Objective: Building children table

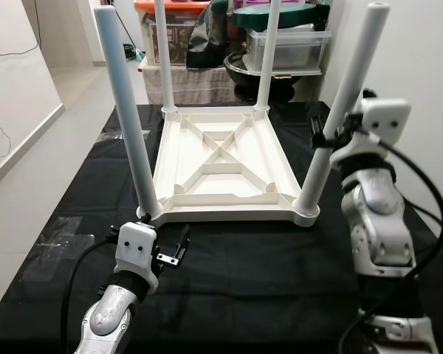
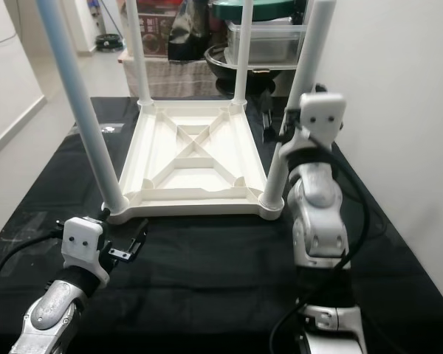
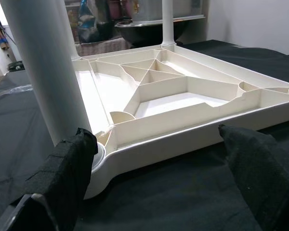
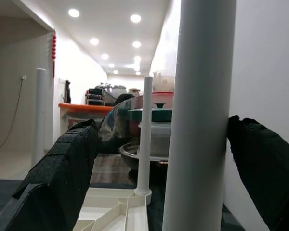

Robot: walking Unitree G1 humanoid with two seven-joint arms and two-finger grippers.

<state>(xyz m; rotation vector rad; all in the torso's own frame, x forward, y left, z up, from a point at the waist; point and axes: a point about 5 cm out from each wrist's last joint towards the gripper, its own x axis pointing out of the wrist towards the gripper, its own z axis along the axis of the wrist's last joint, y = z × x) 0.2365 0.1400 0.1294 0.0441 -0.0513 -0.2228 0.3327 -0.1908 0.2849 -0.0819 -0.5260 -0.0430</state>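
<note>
The white children's table [image 1: 221,158] lies upside down on a black cloth, all its legs pointing up. My left gripper [image 1: 165,230] is held low above the cloth just before the near left corner, open, its fingers [image 3: 72,163] spread in front of the near left leg [image 1: 129,125] and the table's rim [image 3: 173,139]. My right gripper [image 1: 331,133] is raised at mid-height of the near right leg [image 1: 340,110]. It is open, with a finger on each side of that leg [image 4: 200,115]; one finger [image 4: 260,163] is close against it.
The black cloth [image 1: 266,280] covers the worktop; its left edge drops to a pale floor [image 1: 29,169]. Behind the table stand clear storage boxes [image 1: 284,48] and a dark bowl [image 1: 244,66]. A white wall [image 1: 428,66] is close on the right.
</note>
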